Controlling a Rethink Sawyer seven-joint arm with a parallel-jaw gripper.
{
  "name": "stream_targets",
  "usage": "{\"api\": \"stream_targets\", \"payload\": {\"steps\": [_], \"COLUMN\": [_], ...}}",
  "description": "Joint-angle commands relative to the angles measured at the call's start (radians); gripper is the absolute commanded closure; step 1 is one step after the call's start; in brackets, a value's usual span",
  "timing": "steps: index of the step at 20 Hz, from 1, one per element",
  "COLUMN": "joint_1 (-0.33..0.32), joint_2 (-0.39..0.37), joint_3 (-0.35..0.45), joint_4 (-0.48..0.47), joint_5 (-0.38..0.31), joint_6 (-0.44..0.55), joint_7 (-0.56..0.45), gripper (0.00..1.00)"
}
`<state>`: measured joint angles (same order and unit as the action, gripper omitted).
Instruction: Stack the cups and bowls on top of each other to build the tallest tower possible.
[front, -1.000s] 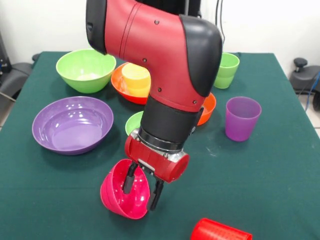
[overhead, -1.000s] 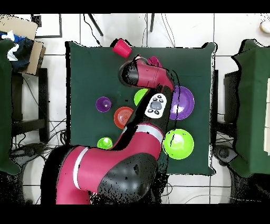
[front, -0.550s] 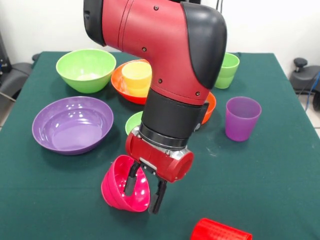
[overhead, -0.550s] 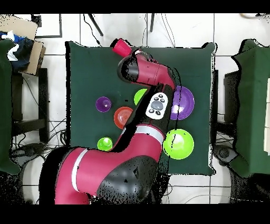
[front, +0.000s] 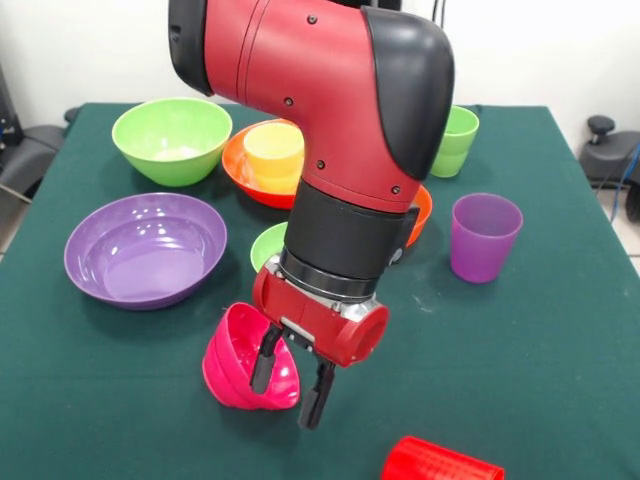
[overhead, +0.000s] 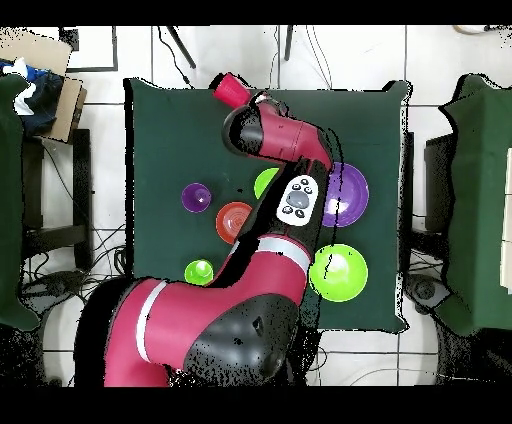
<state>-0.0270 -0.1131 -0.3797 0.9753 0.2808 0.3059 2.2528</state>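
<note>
The gripper (front: 290, 385) hangs low over the near part of the dark green cloth-covered table (front: 540, 360). Its two black fingers (front: 265, 362) straddle the rim of the small glossy magenta-pink plastic bowl (front: 240, 360), one finger inside the cavity and one outside the wall, closed on the rim. The bowl is tipped on its side, opening facing up and toward the arm; whether its lower edge touches the cloth cannot be told from the front view.

The red plastic tumbler (front: 440, 462) lies on its side near the table's front edge, just beside the gripper and apart from the magenta-pink bowl.

The large purple plastic bowl (front: 145, 248) sits upright, well apart from the gripper. Behind it stands the large lime green plastic bowl (front: 172, 138). The large orange plastic bowl (front: 240, 165) sits next to that one and holds the yellow plastic tumbler (front: 272, 155) upright inside it.

The small lime green bowl (front: 266, 245) and the small orange bowl (front: 420, 210) are mostly hidden by the red and black arm (front: 330, 120). The purple plastic tumbler (front: 485, 236) stands upright alone. The light green plastic tumbler (front: 456, 140) stands upright at the far side.

In the overhead view the arm covers the gripper and the magenta-pink bowl.
</note>
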Motion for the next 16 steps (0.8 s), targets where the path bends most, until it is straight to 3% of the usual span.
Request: {"api": "stream_targets", "payload": {"steps": [1,5,11,16], "joint_1": [0.015,0.003,-0.008,-0.034], "joint_2": [-0.039,-0.102,-0.099,-0.164], "joint_3": [0.084,0.093,0.099,0.116], "joint_4": [0.078,0.142,0.144,0.220], "joint_5": [-0.007,-0.027,-0.034,-0.069], "joint_6": [0.105,0.132,0.116,0.127], "joint_7": [0.090,0.050,0.039,-0.025], "gripper": [0.00,0.00,0.00,0.00]}}
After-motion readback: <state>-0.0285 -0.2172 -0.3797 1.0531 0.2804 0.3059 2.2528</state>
